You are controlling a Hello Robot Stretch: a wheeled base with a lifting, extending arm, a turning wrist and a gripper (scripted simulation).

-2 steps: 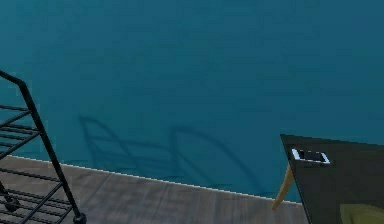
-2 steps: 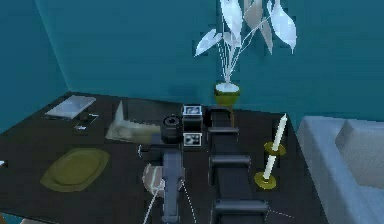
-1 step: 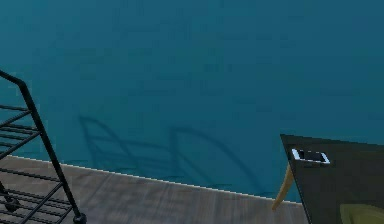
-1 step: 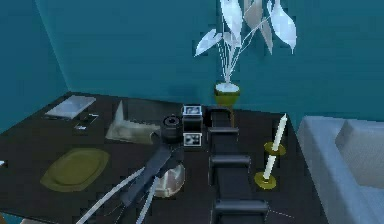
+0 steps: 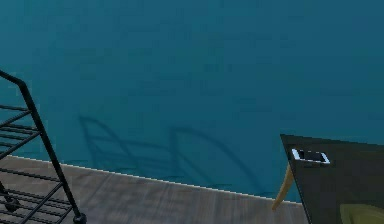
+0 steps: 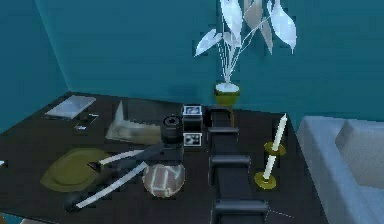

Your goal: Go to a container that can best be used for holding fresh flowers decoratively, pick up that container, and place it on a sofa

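Pick-up judged in hand: more reach across the table (image 6: 30, 140) is called for. Teal wall (image 5: 200, 70) is faced; sofa (image 6: 345, 150) is seen beside the table's edge at the arm side view's right. The pot (image 6: 227, 96) w/ white leaves, prob. the vase, is set at the far edge. The gripper (image 6: 92, 183) holds nothing.

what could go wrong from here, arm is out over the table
1. A candle stands close beside the arm. A sideways swing or a base turn could knock it over.
2. The potted plant is top-heavy with tall leaves and sits near the far edge of the table. A nudge might tip it.
3. A bowl lies right next to the arm, so a low pull-back could drag it.
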